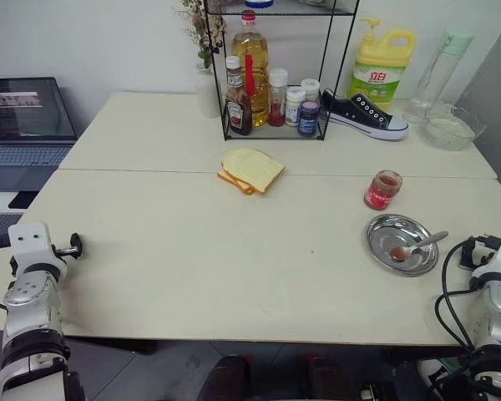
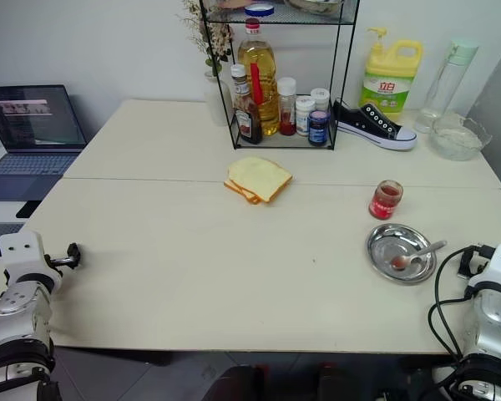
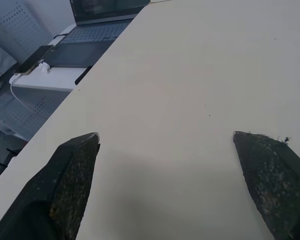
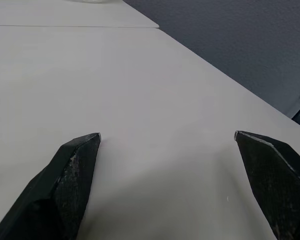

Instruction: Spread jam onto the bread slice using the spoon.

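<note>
The left end effector (image 3: 165,145) hangs over the near left edge of the pale counter (image 1: 192,259), its two black fingers (image 3: 70,175) spread wide with nothing between them and only bare surface ahead; beyond it, off the counter's edge, an open laptop (image 1: 25,125) sits on a lower side table. The right end effector (image 4: 167,145) is likewise spread wide and empty, over the near right corner of the counter. Just to the inner side of the right end effector and slightly ahead of it lies a round steel plate (image 1: 384,230), and in it rests the spoon (image 1: 416,247), its red-smeared bowl toward the plate's middle and its slim handle reaching over the rim toward that end effector's side. A little farther ahead of the plate, apart from it, stands the small glass jar of jam (image 1: 383,190), upright and with no lid on it. The bread (image 1: 252,170) lies near the middle of the counter, well apart from both end effectors, ahead and between them: a pale yellow slice on top of at least one other, which is offset under it. Behind the bread stands a black wire rack (image 1: 275,92) with an oil bottle (image 1: 250,50), a ketchup bottle (image 1: 237,104) and small jars. To the rack's right are a black sneaker (image 1: 366,115), a yellow detergent jug (image 1: 382,67) and a glass bowl (image 1: 452,127).
</note>
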Controlling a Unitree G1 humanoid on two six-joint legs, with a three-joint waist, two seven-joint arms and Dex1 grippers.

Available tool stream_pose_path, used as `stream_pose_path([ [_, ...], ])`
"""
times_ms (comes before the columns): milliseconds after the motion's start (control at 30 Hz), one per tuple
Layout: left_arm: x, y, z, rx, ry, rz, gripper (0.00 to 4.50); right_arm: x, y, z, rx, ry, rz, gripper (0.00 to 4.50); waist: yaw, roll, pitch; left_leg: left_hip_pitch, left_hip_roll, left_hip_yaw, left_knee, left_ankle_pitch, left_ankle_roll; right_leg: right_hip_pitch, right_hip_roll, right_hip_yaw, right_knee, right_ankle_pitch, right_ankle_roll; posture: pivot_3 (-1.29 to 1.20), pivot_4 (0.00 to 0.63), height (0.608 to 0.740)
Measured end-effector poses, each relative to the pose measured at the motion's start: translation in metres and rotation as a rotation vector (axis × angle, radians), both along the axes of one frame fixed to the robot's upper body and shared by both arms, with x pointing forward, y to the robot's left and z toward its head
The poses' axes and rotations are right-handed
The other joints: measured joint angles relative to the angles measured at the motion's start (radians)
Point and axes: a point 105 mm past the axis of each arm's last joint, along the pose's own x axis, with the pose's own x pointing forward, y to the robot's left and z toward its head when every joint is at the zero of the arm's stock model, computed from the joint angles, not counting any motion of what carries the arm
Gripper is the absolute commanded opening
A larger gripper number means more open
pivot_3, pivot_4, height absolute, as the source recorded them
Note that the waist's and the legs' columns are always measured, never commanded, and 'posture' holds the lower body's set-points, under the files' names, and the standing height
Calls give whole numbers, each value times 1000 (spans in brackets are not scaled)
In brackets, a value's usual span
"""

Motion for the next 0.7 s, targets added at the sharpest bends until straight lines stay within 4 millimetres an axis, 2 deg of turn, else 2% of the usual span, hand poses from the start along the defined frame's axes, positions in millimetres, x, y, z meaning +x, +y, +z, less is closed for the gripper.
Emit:
stream_pose_path([
  [700,1,-1,0,4,9,-22,4485,1,0,0,3,-1,-1,4500,-1,0,0,0,0,0,1,0,0,0,0,0,1,0,0,0,150,740],
])
